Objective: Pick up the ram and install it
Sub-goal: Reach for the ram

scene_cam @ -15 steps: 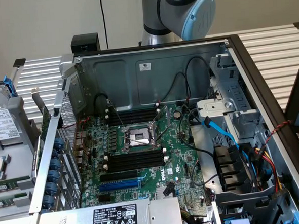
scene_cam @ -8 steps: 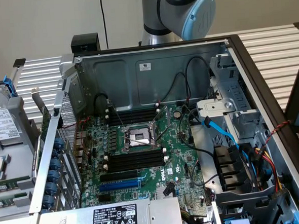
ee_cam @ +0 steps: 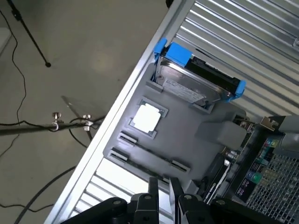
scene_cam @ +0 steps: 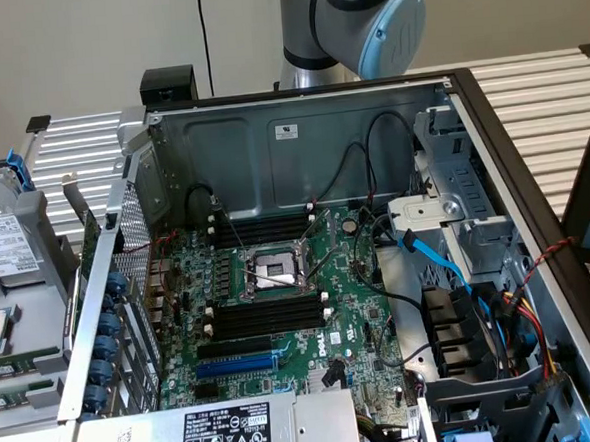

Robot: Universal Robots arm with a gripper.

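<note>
The ram shows as thin green sticks (scene_cam: 4, 372) set in a grey holder tray (scene_cam: 29, 297) at the exterior view's left, outside the computer case. In the wrist view the same tray (ee_cam: 187, 135) lies below my gripper (ee_cam: 163, 182), with a ram stick seen edge-on as a thin dark line (ee_cam: 152, 151) between two end clips. My gripper hovers above the tray's edge near that line, open, with a narrow gap and nothing between its fingers (ee_cam: 153, 191). Black memory slots (scene_cam: 266, 318) flank the CPU socket (scene_cam: 273, 270) on the motherboard.
The tray also carries a hard drive in a blue caddy (ee_cam: 196, 77) and a square chip (ee_cam: 147, 116). The arm's elbow (scene_cam: 363, 16) rises behind the open case (scene_cam: 300, 141). Cables (scene_cam: 480, 300) and a drive cage (scene_cam: 455, 221) crowd the case's right side. A blue slot (scene_cam: 239, 365) lies below the black ones.
</note>
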